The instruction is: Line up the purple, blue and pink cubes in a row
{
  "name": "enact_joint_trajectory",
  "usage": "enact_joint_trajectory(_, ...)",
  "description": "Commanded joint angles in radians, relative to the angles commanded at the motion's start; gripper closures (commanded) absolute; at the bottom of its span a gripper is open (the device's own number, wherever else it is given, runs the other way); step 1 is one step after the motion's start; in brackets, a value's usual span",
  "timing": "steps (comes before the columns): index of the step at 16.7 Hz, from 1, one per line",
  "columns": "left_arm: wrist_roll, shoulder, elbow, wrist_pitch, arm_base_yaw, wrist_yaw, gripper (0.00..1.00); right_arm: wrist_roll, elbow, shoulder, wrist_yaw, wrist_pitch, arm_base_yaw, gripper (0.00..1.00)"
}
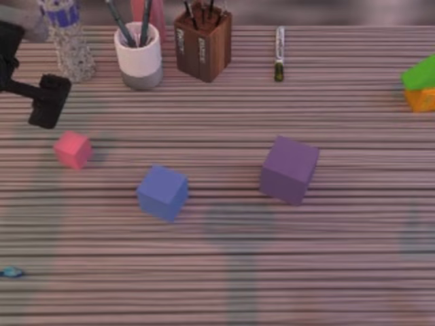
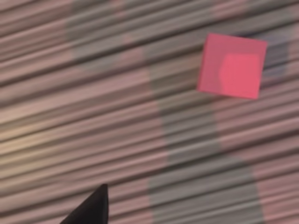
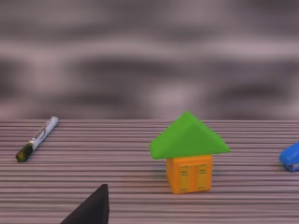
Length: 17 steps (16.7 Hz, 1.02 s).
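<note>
The small pink cube [image 1: 73,149] lies at the table's left. The blue cube [image 1: 163,192] rests to its right and nearer the front, and the large purple cube [image 1: 290,170] is right of centre. All three stand apart and out of line. My left gripper [image 1: 47,102] hovers just behind and left of the pink cube, open and empty. In the left wrist view the pink cube [image 2: 232,66] shows ahead of one dark finger [image 2: 92,211]. My right arm is outside the top view. Its wrist view shows one finger [image 3: 93,210] over the table, open with nothing in it.
Along the back stand a speckled bottle [image 1: 68,44], a white cup of pens [image 1: 139,61], a brown pen holder [image 1: 202,46] and a marker [image 1: 279,54]. A green block [image 3: 188,137] sits on an orange block [image 3: 189,173] at the right edge. A small blue object [image 1: 10,272] lies front left.
</note>
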Motion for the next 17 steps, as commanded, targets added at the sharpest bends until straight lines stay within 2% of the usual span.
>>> enact_joint_trajectory(4, 0.048, 0.311, 0.275, -0.179, -0.017, 0.002, 0.0, 0.0, 0.0, 0.0, 0.0, 0.0, 0.0, 0.0)
enact_joint_trajectory(8, 0.079, 0.518, 0.472, -0.288, -0.027, 0.005, 0.0, 0.0, 0.0, 0.0, 0.0, 0.0, 0.0, 0.0)
enact_joint_trajectory(17, 0.089, 0.575, 0.524, -0.313, -0.025, 0.006, 0.0, 0.0, 0.0, 0.0, 0.0, 0.0, 0.0, 0.0)
